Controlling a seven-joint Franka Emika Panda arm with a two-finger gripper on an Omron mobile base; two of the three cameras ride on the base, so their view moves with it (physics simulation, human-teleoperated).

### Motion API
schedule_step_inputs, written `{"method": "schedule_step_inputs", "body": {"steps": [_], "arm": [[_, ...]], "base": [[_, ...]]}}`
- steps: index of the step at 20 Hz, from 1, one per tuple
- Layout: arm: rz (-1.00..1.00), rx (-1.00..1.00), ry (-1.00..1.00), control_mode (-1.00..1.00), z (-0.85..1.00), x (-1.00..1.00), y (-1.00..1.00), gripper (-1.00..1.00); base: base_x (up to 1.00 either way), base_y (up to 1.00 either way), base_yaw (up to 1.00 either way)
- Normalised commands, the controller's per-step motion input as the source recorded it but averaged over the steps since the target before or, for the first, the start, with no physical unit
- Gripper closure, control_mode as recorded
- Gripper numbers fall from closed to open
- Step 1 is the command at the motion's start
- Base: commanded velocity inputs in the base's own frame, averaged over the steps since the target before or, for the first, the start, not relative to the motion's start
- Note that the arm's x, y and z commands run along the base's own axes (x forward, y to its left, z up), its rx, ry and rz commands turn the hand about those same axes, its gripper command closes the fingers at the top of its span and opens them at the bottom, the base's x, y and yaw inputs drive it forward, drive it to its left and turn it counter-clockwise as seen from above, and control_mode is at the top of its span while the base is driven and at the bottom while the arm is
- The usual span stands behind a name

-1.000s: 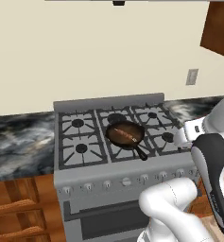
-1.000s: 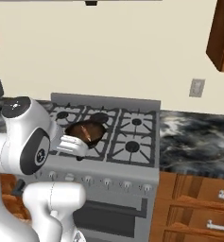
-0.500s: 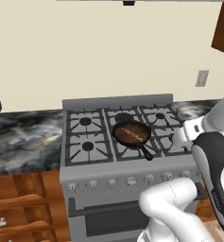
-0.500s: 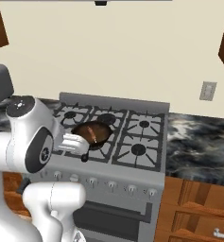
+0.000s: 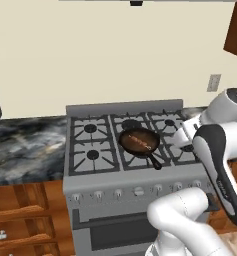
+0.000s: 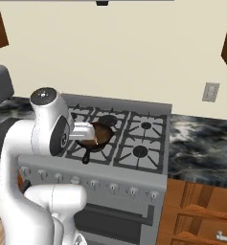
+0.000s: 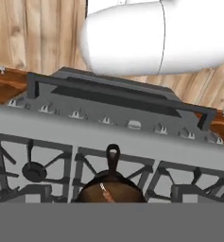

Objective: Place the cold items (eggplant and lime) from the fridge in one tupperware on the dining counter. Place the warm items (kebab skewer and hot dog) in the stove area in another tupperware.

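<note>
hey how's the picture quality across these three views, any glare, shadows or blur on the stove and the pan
Left base view: flat, even rendered light, the stove area sharp, the pan casting barely any shadow. Right base view: equally clear, soft sheen on the marbled worktop, the arm covering part of the pan. Hand view: slightly soft, rolled upside down, no glare.

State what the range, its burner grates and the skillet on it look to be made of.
Range: brushed steel, matte grey with faint sheen. Burner grates: probably cast iron, thin flat-black bars. Skillet: likely cast iron too, dark brownish-black, with a looped handle end in the hand view.
</note>
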Motion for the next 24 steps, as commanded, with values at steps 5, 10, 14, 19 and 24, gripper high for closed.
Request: {"method": "schedule_step_inputs", "body": {"steps": [5,10,14,19,24], "arm": [[0.07,-0.1,0.11,-1.0,-0.19,0.68,0.41,-1.0],[0.08,-0.15,0.22,-1.0,-0.42,0.88,0.39,-1.0],[0.16,-0.05,0.2,-1.0,-0.47,0.89,0.03,-1.0],[0.24,-0.01,0.22,-1.0,-0.48,0.94,-0.02,-1.0],[0.19,0.0,0.09,-1.0,-0.46,0.7,-0.02,-1.0]], "base": [[0.0,0.0,0.0],[0.0,0.0,0.0],[0.0,0.0,0.0],[0.0,0.0,0.0],[0.0,0.0,0.0]]}}
